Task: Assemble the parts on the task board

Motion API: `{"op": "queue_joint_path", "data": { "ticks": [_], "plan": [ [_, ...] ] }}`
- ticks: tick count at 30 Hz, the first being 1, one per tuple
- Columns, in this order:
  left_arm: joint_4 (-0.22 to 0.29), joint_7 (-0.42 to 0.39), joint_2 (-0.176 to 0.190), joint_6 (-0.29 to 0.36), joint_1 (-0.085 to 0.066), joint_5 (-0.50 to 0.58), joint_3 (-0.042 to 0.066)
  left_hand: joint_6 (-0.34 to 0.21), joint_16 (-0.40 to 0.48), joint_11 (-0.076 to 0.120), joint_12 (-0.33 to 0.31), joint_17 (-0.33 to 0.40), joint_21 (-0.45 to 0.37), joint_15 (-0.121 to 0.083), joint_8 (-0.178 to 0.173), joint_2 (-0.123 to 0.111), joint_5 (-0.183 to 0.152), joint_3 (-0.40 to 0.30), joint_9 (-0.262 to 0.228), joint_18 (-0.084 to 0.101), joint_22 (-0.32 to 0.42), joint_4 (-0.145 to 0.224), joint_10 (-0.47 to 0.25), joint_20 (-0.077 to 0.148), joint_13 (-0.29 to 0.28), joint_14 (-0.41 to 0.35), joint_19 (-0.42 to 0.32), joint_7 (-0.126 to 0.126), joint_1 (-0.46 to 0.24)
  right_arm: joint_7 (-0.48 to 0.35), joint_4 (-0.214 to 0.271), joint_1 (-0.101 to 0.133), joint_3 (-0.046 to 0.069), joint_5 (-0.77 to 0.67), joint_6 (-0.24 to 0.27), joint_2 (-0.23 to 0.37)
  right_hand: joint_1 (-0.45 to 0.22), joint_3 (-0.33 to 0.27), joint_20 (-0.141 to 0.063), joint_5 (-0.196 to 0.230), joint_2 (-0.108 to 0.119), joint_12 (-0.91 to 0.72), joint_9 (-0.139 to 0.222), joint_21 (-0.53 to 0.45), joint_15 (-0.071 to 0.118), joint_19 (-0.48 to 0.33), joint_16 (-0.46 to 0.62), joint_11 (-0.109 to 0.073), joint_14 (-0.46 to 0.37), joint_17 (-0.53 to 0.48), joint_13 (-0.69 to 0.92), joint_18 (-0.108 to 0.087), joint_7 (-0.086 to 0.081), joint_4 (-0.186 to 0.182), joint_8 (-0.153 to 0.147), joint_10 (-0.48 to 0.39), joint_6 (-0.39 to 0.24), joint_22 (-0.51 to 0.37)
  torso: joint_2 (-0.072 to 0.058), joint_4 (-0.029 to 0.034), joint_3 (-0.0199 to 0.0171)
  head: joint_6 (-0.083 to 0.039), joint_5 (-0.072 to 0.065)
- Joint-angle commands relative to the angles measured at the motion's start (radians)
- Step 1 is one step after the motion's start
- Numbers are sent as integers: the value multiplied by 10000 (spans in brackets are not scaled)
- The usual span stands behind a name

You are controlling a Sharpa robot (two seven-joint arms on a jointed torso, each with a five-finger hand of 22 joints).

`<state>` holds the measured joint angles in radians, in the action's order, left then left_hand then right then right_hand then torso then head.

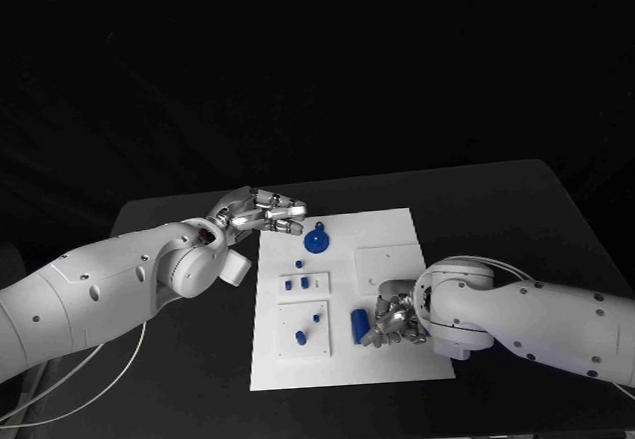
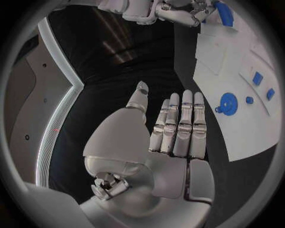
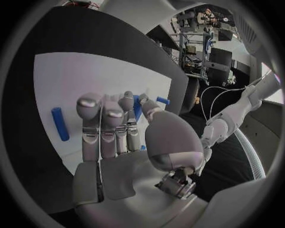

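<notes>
The board (image 1: 386, 275) lies mid-desk (image 1: 534, 226). On it, a round blue disc (image 1: 316, 242) sits toward 12 o'clock, small blue pegs (image 1: 297, 282) stand in the raised plate at the centre, two more bits lie in the plate below, and a long blue cylinder (image 1: 359, 324) lies flat toward 5 o'clock.

The right hand (image 1: 398, 320) hangs over the board just beside that cylinder, fingers extended toward it; the wrist view shows the cylinder (image 3: 59, 123) lying free next to the fingers (image 3: 89, 118), not gripped, so the hand is apart and empty. The left hand (image 1: 264, 213) hovers at the board's 11 o'clock corner, near the disc, fingers straight and apart, holding nothing.

The step looks like the pick-up of the cylinder, with most of the assembly not yet done. Next the right hand needs to shift sideways over the cylinder, then close thumb and fingers across it. It lies flat and may roll.
</notes>
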<state>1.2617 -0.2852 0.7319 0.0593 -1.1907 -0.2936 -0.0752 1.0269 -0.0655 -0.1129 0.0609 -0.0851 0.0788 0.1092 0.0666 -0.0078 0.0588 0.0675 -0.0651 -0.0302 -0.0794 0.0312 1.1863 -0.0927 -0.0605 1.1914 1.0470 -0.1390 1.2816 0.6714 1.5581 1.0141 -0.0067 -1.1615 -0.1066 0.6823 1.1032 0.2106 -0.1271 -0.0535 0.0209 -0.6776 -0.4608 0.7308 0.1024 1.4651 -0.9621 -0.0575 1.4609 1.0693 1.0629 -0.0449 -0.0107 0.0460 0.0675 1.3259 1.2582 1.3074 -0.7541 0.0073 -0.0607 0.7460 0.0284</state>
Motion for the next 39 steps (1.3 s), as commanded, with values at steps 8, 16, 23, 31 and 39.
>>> {"op": "queue_joint_path", "data": {
  "ticks": [8, 16, 23, 31, 39],
  "plan": [
    [19, -36, -9, -112, -5, -12, 3, -22, 35, -18, -17, -12, -18, 18, 36, 110, 48, 2, -6, -16, 12, -84, -51, -33, -15, -38, -39, -10, 14, 5, -308, -117, -34, -546, 485, -202, -225, 423, -79, 35, -231, -60, -409, 85, 92, 191, -49, -65, -11, 18, 67, 171, 107, 238, -23, 38, -14, 957, 3, -10, -2, 29, 37],
    [26, -17, -2, -125, -5, -12, 0, -22, 35, -18, -17, -12, -18, 18, 36, 110, 48, 2, -6, -16, 12, -84, -51, -33, -15, -38, -39, -10, 14, 23, -436, -142, -40, -332, 16, -255, -376, 491, -67, 12, -166, -31, -548, 62, 82, 183, -43, -56, -17, 3, 82, 171, 94, 276, -29, 22, -47, 952, 7, -15, 2, 35, 38],
    [26, 22, 5, -149, -6, -24, -2, -14, 35, -18, -17, -10, -19, 19, 36, 136, 55, 23, -7, -16, 13, -77, -51, -34, -14, -43, -42, -10, 46, 103, -590, -153, -72, -219, -459, -304, -284, 443, -47, -95, -70, -8, -620, -15, 71, 155, -22, -47, -25, -50, 69, 158, 93, 680, -32, -28, -83, 938, 9, -11, 3, 39, 38],
    [30, 42, 11, -161, -6, -37, -4, -14, 35, -18, -17, -10, -19, 19, 36, 136, 55, 23, -7, -16, 13, -77, -51, -34, -14, -43, -42, -10, 46, 115, -675, -176, -107, -187, -364, -349, -269, 90, -47, -208, -34, -68, -570, 29, 70, 166, -58, -49, -23, -42, 93, 159, 97, 790, -34, -9, -31, 947, 3, -11, 0, 39, 36],
    [28, 40, 16, -149, -6, -43, -5, -11, 34, -17, -16, -10, -21, 19, 35, 146, 56, 22, -6, -14, 13, -67, -50, -35, -14, -45, -46, -10, 66, 87, -681, -185, -118, -182, -291, -321, -185, -106, -44, -204, 154, -70, -566, 41, 66, 166, -67, -43, -30, -46, 92, 159, 89, 718, -34, -10, 1, 950, 7, -19, 0, 45, 25]
  ]
}}
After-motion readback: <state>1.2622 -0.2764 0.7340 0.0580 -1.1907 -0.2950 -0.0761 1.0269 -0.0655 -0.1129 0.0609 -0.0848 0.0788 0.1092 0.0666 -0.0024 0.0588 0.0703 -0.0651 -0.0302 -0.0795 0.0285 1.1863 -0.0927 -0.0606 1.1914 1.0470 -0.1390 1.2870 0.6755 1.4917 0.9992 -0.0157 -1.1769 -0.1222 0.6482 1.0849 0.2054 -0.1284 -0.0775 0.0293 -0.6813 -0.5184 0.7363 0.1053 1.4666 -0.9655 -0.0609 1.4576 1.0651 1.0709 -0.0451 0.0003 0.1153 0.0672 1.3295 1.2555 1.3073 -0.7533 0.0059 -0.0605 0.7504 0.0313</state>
